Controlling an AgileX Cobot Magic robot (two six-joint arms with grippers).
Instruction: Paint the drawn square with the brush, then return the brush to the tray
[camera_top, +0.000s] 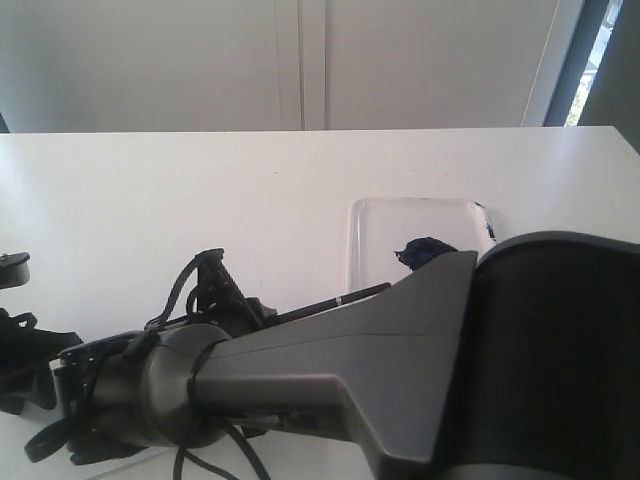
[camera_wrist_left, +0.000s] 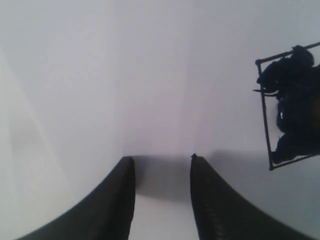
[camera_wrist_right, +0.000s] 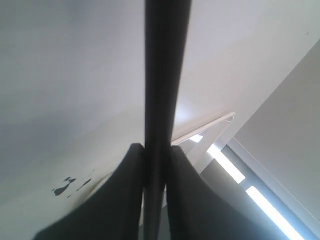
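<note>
1. The right arm (camera_top: 400, 370) is stretching across the exterior view from 4 o'clock to 8 o'clock. It is blocking most of the near surface (camera_top: 150, 190).
2. The right gripper (camera_wrist_right: 156, 147) is pinching the brush (camera_wrist_right: 165, 75), whose black handle is running straight between the fingers (camera_wrist_right: 120, 200). In the exterior view the handle and its silver band are showing just below the middle, angled toward 3 o'clock. The bristles are hidden.
3. The tray (camera_top: 375, 230) is sitting at 3 o'clock from the middle, with a dark paint blob (camera_top: 425, 250) in it. The arm is covering the tray's near edge.
4. The left gripper (camera_wrist_left: 161, 159) is hanging over bare white surface, its fingers (camera_wrist_left: 117, 200) spread with nothing between them.
5. The drawn square (camera_wrist_left: 287, 107) is lying off to one side of those fingers, touching neither. Its inside is largely smeared with dark paint and one side is cut off by the frame. In the exterior view the arm is hiding it.
6. Dark cables (camera_top: 200, 285) are bunching at 7 o'clock, and black left-arm parts (camera_top: 20, 350) are crowding the 8 o'clock edge.
7. Small paint specks (camera_wrist_right: 62, 190) are dotting the surface beside the right fingers.
8. Open surface is running from 9 o'clock round to 1 o'clock, ending at a straight far edge against a pale wall (camera_top: 300, 60).
</note>
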